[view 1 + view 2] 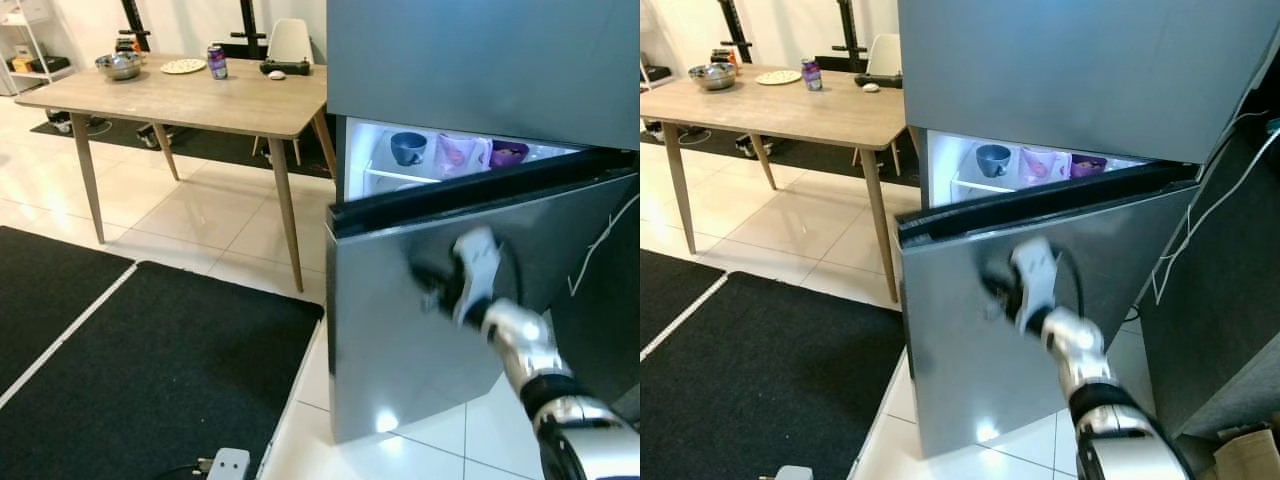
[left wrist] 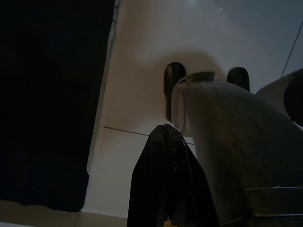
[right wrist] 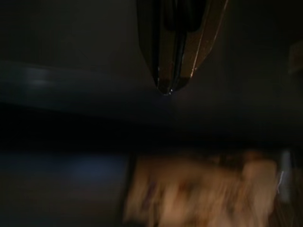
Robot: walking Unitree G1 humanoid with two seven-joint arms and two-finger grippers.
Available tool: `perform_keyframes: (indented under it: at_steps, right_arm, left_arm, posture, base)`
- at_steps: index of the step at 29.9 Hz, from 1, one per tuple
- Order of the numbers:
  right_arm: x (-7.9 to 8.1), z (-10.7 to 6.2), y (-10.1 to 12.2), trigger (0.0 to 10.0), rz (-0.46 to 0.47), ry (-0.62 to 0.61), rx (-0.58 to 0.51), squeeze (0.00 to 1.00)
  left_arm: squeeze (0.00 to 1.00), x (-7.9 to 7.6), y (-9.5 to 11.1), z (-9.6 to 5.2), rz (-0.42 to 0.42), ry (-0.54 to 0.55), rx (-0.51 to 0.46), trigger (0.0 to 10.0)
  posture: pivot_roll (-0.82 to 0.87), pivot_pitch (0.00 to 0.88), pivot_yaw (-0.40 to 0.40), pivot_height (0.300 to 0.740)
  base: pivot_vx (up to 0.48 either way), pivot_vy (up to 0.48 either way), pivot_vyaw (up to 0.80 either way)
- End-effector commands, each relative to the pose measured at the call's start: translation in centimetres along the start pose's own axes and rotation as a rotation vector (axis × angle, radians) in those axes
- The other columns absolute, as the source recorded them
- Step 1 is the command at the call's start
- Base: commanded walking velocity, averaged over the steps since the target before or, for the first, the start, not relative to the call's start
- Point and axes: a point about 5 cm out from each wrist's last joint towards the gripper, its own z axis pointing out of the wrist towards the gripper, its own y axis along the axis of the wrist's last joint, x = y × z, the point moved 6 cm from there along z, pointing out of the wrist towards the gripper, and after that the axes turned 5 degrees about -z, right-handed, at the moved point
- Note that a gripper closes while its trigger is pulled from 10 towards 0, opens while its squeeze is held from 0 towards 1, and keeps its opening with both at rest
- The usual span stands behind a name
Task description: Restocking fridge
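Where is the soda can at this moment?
The soda can stands on the far side of the wooden table, left of the fridge, between a plate and a small white object.

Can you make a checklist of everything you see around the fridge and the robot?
Surface: white tile floor with black mats.
Job's things: fridge door partly open, inside lit; dark cup, pink container and purple bowl on a shelf.
Clutter: wooden table with metal bowl, plate and can.
Grippers: right gripper shut, against the door's front; left gripper shut, hanging idle over the floor.
Cables: white cable beside the fridge.
Surroundings: white chair behind the table.
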Motion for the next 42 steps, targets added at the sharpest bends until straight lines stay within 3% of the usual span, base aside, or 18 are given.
perform_keyframes:
  at_steps: [1, 6, 11, 14, 15, 20, 21, 24, 25, 26, 27, 29, 30, 31, 32, 35, 42]
  right_arm:
    - [-1.4, 1.0, 4.0, 10.0, 0.058, -0.08, -0.164, 0.0]
    - [-2.2, 0.8, 3.9, 10.0, 0.041, -0.119, -0.151, 0.0]
    - [-2.7, -1.8, -3.1, 10.0, -0.071, -0.162, 0.159, 0.0]
    - [-2.9, -5.7, -9.0, 10.0, -0.133, -0.186, 0.43, 0.0]
    - [-2.9, -5.7, -9.0, 10.0, -0.133, -0.186, 0.43, 0.0]
    - [-2.9, -14.1, -16.3, 10.0, -0.077, -0.238, 0.761, 0.0]
    - [-2.9, -14.1, -16.3, 10.0, -0.077, -0.238, 0.761, 0.0]
    - [-2.3, -21.3, -20.3, 10.0, -0.09, -0.291, 1.015, 0.0]
    - [-2.3, -21.3, -20.3, 10.0, -0.09, -0.291, 1.015, 0.0]
    - [-1.9, -23.4, -21.2, 10.0, -0.088, -0.299, 1.08, 0.0]
    - [-1.9, -23.4, -21.2, 10.0, -0.088, -0.299, 1.08, 0.0]
    - [-0.7, -27.0, -22.6, 10.0, -0.067, -0.303, 1.187, 0.0]
    - [-0.7, -27.0, -22.6, 10.0, -0.067, -0.303, 1.187, 0.0]
    - [0.2, -29.3, -23.4, 10.0, -0.059, -0.301, 1.256, 0.0]
    - [0.2, -29.3, -23.4, 10.0, -0.059, -0.301, 1.256, 0.0]
    - [1.2, -31.6, -24.1, 10.0, -0.041, -0.298, 1.32, 0.0]
    - [1.3, -32.9, -24.2, 10.0, -0.056, -0.331, 1.357, 0.0]
  left_arm:
    - [0.0, 0.2, -0.7, -0.1, -0.005, 0.009, 0.02, 10.0]
    - [0.0, 0.3, -0.7, -0.1, -0.005, 0.012, 0.02, 10.0]
    - [0.0, 0.2, -0.8, -0.1, -0.011, 0.012, 0.019, 10.0]
    - [0.0, 0.1, -0.8, -0.1, 0.004, 0.016, 0.018, 10.0]
    - [0.0, 0.1, -0.8, -0.1, 0.004, 0.016, 0.018, 10.0]
    - [0.0, 0.1, -0.8, -0.1, 0.006, 0.022, 0.019, 10.0]
    - [0.0, 0.1, -0.8, -0.1, 0.006, 0.022, 0.019, 10.0]
    - [0.0, 0.2, -0.8, -0.1, 0.007, 0.029, 0.017, 10.0]
    - [0.0, 0.2, -0.8, -0.1, 0.007, 0.029, 0.017, 10.0]
    - [0.0, 0.3, -0.8, -0.1, 0.008, 0.031, 0.016, 10.0]
    - [0.0, 0.3, -0.8, -0.1, 0.008, 0.031, 0.016, 10.0]
    - [0.0, 0.3, -0.9, -0.1, 0.012, 0.035, 0.017, 10.0]
    - [0.0, 0.3, -0.9, -0.1, 0.012, 0.035, 0.017, 10.0]
    - [0.0, 0.3, -0.9, -0.1, 0.016, 0.035, 0.018, 10.0]
    - [0.0, 0.3, -0.9, -0.1, 0.016, 0.035, 0.018, 10.0]
    - [0.0, 0.4, -0.9, -0.1, 0.016, 0.036, 0.018, 10.0]
    - [0.0, 0.3, -1.0, -0.1, 0.01, 0.032, 0.018, 10.0]
  posture:
    - [-0.07, 0.0, -0.011, 0.74]
    - [-0.07, 0.0, -0.012, 0.74]
    - [-0.07, 0.0, -0.016, 0.74]
    - [-0.07, 0.0, -0.018, 0.74]
    - [-0.07, 0.0, -0.018, 0.74]
    - [-0.07, 0.0, -0.02, 0.74]
    - [-0.07, 0.0, -0.02, 0.74]
    - [-0.07, 0.0, -0.02, 0.74]
    - [-0.07, 0.0, -0.02, 0.74]
    - [-0.07, 0.0, -0.018, 0.74]
    - [-0.07, 0.0, -0.018, 0.74]
    - [-0.07, 0.0, -0.016, 0.74]
    - [-0.07, 0.0, -0.016, 0.74]
    - [-0.07, 0.0, -0.014, 0.74]
    - [-0.07, 0.0, -0.014, 0.74]
    - [-0.07, 0.0, -0.015, 0.74]
    - [-0.08, 0.0, -0.018, 0.74]
  base:
    - [0.0, 0.0, 0.0]
    - [0.0, 0.0, 0.0]
    - [0.0, 0.0, 0.0]
    - [0.0, 0.0, 0.0]
    - [0.0, 0.0, 0.0]
    - [0.0, 0.0, 0.22]
    - [0.0, 0.0, 0.54]
    - [0.0, 0.0, 0.78]
    - [0.0, 0.0, 0.78]
    - [0.0, 0.0, 0.78]
    - [0.0, 0.0, 0.78]
    - [0.0, 0.0, 0.78]
    - [0.0, 0.0, 0.78]
    - [0.0, 0.0, 0.77]
    - [0.0, 0.0, 0.77]
    - [0.0, 0.0, 0.77]
    - [0.0, 0.0, 0.39]
